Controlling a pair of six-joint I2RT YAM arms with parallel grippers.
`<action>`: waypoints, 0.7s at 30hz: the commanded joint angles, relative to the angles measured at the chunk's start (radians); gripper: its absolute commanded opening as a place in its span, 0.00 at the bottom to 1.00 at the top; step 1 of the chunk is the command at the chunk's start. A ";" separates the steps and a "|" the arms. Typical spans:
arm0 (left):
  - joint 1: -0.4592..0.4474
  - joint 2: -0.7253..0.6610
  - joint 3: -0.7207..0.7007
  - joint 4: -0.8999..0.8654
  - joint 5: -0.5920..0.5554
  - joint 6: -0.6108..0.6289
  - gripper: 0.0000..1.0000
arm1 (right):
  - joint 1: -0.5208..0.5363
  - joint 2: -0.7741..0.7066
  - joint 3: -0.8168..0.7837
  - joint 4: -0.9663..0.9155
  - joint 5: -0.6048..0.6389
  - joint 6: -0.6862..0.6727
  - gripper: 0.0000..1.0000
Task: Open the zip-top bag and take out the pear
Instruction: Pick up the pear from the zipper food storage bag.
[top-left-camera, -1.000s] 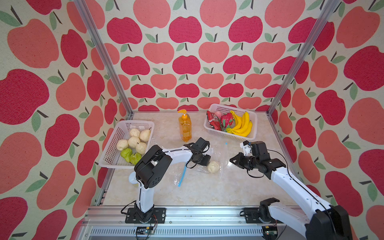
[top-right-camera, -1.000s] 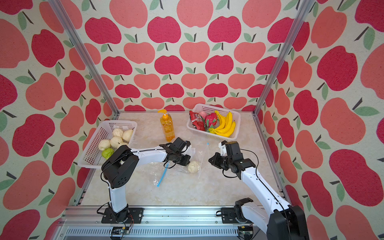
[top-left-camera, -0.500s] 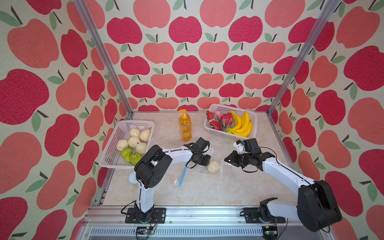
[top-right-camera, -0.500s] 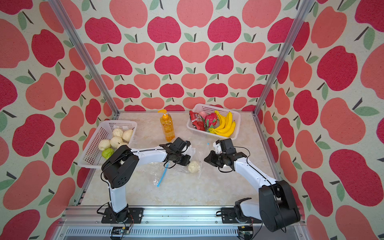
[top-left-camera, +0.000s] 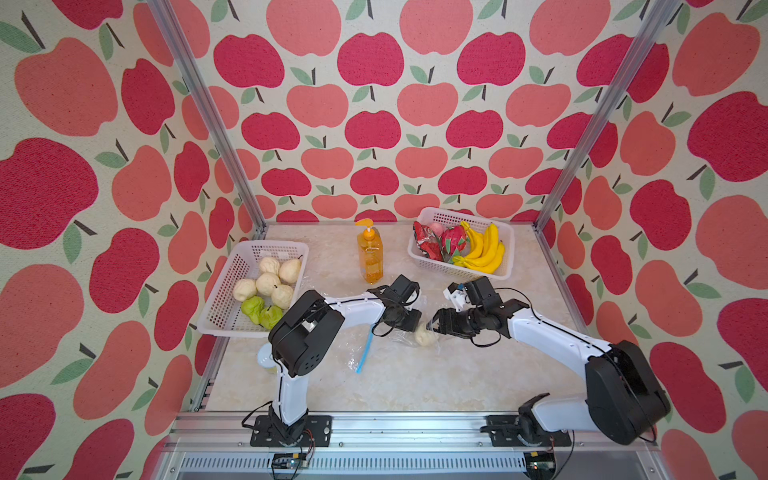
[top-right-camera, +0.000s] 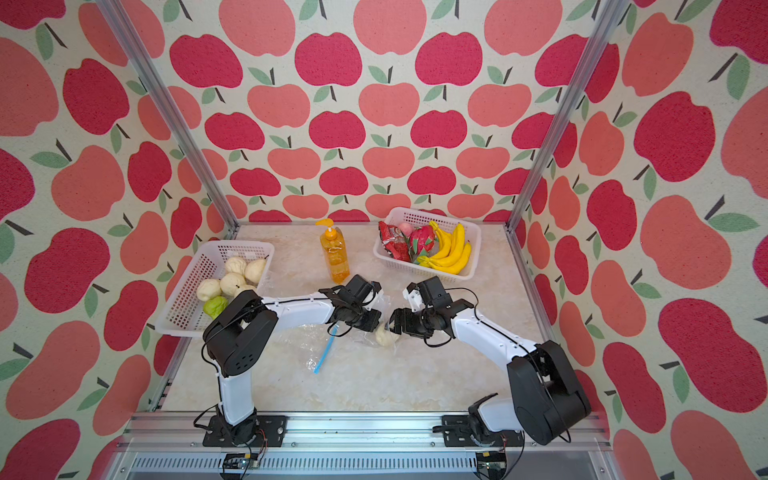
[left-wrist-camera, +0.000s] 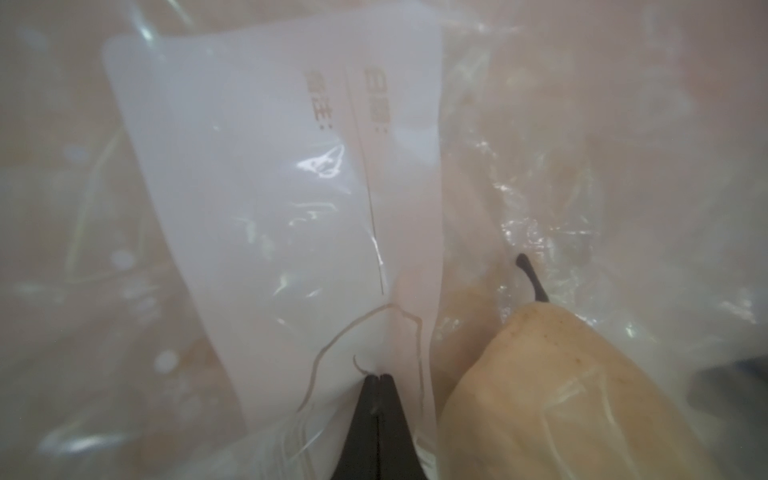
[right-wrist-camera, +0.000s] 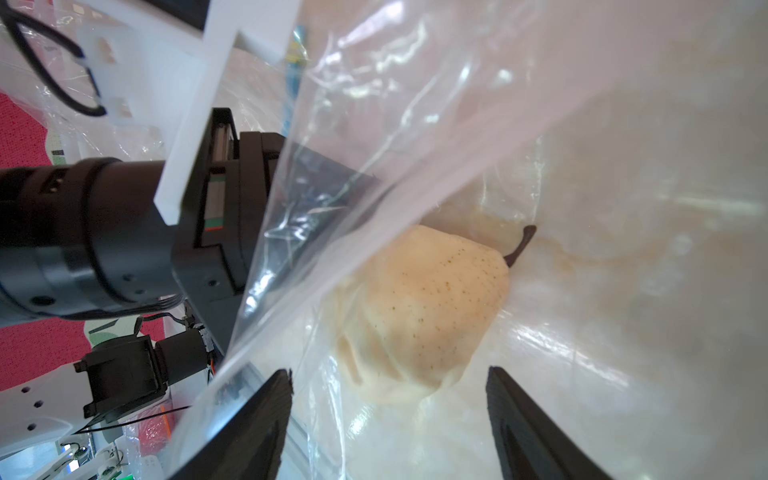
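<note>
The clear zip-top bag (top-left-camera: 376, 338) (top-right-camera: 305, 340) lies crumpled mid-table, its blue zip strip (top-left-camera: 365, 348) pointing toward the front. The pale pear (top-left-camera: 424, 333) (top-right-camera: 384, 335) lies inside the bag's right end. My left gripper (top-left-camera: 409, 323) (left-wrist-camera: 379, 376) is shut, pinching the bag's film right beside the pear (left-wrist-camera: 561, 395). My right gripper (top-left-camera: 435, 326) (right-wrist-camera: 388, 382) is open and faces the pear (right-wrist-camera: 424, 307) from the right. The fruit sits just ahead of its spread fingertips (right-wrist-camera: 266, 415), seen through wrinkled film. A flap of bag (right-wrist-camera: 374, 145) hangs between the two grippers.
A white basket (top-left-camera: 224, 307) of pale and green pears stands at the left edge. An orange soap bottle (top-left-camera: 370, 257) stands behind the left wrist. A white basket (top-left-camera: 505, 257) with bananas and red fruit sits at the back right. A small pale object (top-left-camera: 265, 358) lies beside the left arm's base.
My right gripper has moved left up to the pear and opened wide. The left gripper stays shut on the bag in the same place.
</note>
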 joint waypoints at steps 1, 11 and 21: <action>0.006 0.025 -0.028 -0.033 -0.011 0.010 0.00 | 0.024 0.020 0.022 -0.049 0.049 -0.030 0.79; 0.013 0.022 -0.045 -0.019 -0.003 0.005 0.00 | 0.096 0.125 0.041 0.023 0.113 0.069 0.86; 0.020 0.018 -0.069 -0.002 0.007 -0.002 0.00 | 0.136 0.214 0.111 0.015 0.256 0.140 0.79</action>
